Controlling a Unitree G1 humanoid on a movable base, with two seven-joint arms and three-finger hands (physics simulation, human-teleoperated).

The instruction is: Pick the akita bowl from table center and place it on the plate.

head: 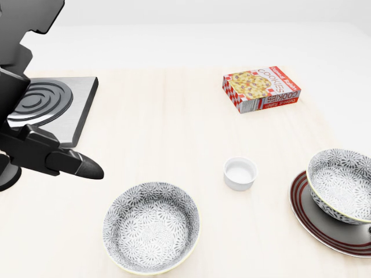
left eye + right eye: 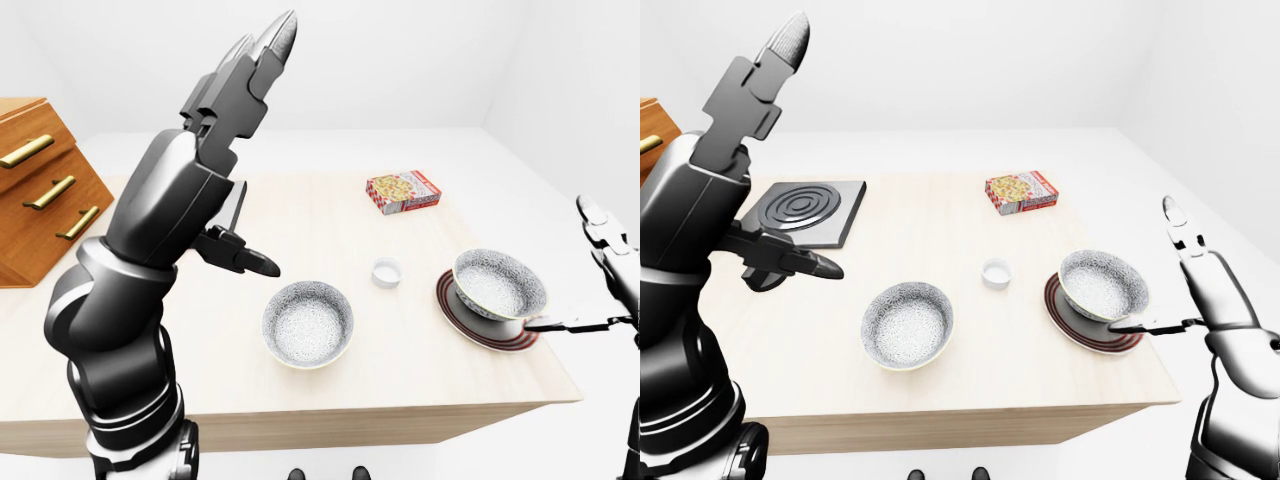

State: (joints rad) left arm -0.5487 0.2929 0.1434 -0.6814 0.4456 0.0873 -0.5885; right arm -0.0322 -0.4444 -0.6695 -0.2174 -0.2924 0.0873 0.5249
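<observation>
An akita bowl (image 1: 342, 184), white with a fine grey pattern, rests tilted on the dark red-ringed plate (image 1: 324, 230) at the right of the table. A second bowl (image 1: 152, 227) of the same pattern stands at the lower centre. My right hand (image 2: 1150, 270) is open just right of the plate. Its fingers point up and its thumb reaches to the plate's near rim; nothing is held. My left hand (image 2: 275, 150) is raised high over the table's left side, open and empty, with fingers up and thumb pointing right.
A cookie box (image 1: 261, 88) lies at the upper right. A small white cup (image 1: 240, 172) sits between the two bowls. A grey burner plate (image 1: 55, 107) is at the left, and a wooden drawer cabinet (image 2: 40, 190) stands beyond the table's left edge.
</observation>
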